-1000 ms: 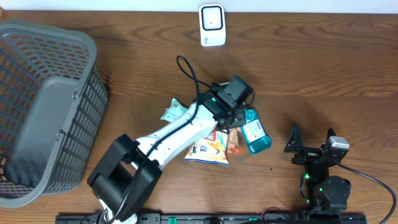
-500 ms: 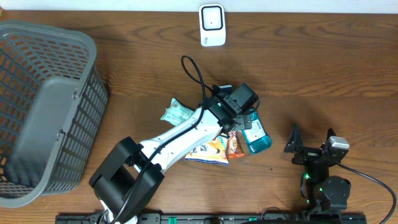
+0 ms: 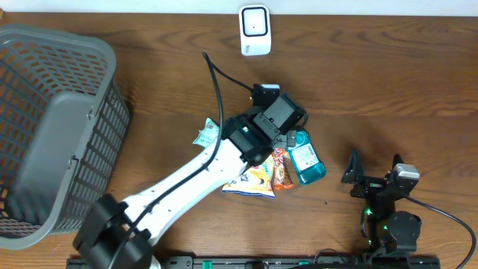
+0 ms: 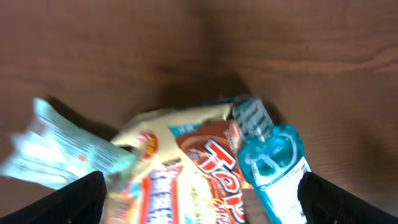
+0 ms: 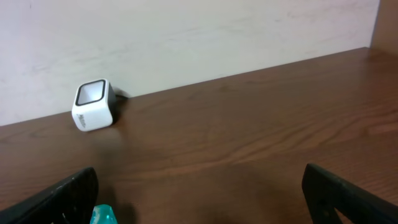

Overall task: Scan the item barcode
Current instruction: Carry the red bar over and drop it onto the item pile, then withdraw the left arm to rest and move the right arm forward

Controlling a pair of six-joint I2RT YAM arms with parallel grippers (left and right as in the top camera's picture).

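At the near right edge of the bench (image 3: 388,82), the right gripper (image 3: 373,170) stands wide and empty, pointing toward the far wall. Just left of it lies a small heap: a blue bottle (image 3: 306,161) on the right, touching a red snack wrapper (image 3: 279,173), which lies on a yellow and white snack packet (image 3: 252,179). A pale green packet (image 3: 208,133) sits at the heap's far left.

The left gripper (image 4: 208,199) hangs directly over the heap with its jaws spread wide, holding nothing. Its wrist view shows the wrapper and bottle lying below, between the fingertips. It does not touch them.

A grey basket (image 3: 52,127) stands at the far left. The white scanner (image 3: 255,30) stands at the far edge, well apart from the heap.
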